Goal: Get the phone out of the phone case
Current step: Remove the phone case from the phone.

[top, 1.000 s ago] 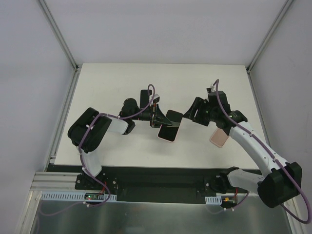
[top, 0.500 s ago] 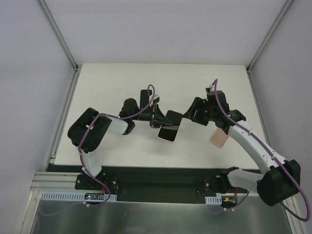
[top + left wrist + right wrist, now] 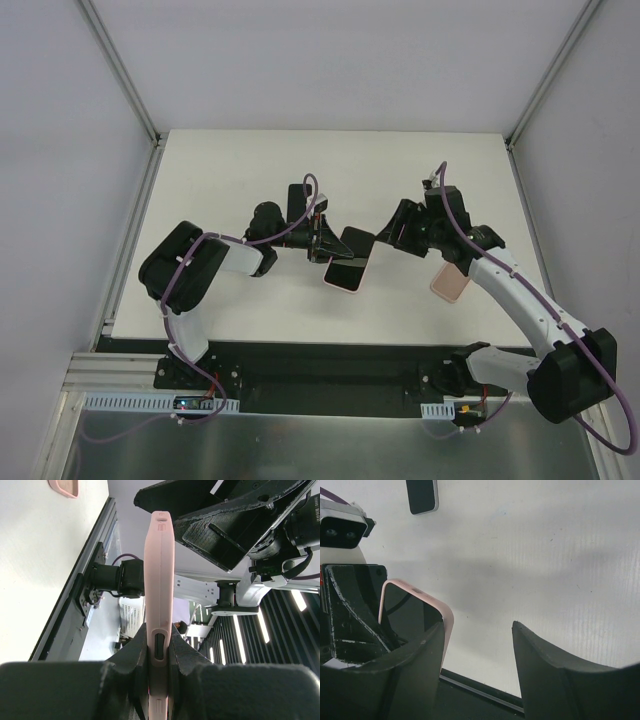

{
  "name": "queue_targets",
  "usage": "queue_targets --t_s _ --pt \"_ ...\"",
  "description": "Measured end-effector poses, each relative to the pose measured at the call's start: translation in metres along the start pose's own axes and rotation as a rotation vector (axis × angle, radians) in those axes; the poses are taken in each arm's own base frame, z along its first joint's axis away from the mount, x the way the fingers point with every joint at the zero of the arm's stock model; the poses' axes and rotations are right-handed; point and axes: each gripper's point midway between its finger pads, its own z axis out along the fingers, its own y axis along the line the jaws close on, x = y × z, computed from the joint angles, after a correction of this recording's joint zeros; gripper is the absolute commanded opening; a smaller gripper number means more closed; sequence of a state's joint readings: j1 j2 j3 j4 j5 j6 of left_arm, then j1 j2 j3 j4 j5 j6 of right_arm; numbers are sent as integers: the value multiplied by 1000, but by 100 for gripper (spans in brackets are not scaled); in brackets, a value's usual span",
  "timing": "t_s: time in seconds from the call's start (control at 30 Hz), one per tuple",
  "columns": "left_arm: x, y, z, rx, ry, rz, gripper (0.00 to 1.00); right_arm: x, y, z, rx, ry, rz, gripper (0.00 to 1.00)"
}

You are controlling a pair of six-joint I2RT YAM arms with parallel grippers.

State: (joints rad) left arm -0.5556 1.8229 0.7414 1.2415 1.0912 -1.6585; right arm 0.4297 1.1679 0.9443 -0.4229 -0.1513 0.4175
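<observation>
The phone (image 3: 405,611) sits in its pink phone case (image 3: 159,570), dark screen showing. My left gripper (image 3: 159,641) is shut on the case's left long side and holds it edge-on above the table (image 3: 250,300). From above, the cased phone (image 3: 347,272) juts out of the left gripper (image 3: 322,245) toward the right arm. My right gripper (image 3: 477,626) is open. Its left finger (image 3: 415,670) stands against the case's upper corner (image 3: 447,625), and its right finger is well apart. In the top view the right gripper (image 3: 375,238) is just right of the phone.
A second pink case (image 3: 450,283) lies on the table under the right forearm; it also appears as a pink case (image 3: 65,487) at the left wrist view's top. Another dark phone (image 3: 422,495) lies flat on the table, farther off. The table's near edge runs well below both grippers.
The right gripper has edged slightly left toward the phone and its jaws have narrowed a little. The left gripper and the cased phone have stayed put.
</observation>
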Motion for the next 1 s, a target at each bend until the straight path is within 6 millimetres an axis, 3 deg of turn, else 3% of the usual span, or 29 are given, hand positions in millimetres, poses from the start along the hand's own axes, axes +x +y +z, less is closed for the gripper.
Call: queue_targets --t_s 0.63,1.0 --pt "3 -8 -1 12 2 23 0 -4 -14 -3 72 -26 -34 57" --pt "3 -8 -1 12 2 23 0 -23 19 -30 -34 -109 -60 59"
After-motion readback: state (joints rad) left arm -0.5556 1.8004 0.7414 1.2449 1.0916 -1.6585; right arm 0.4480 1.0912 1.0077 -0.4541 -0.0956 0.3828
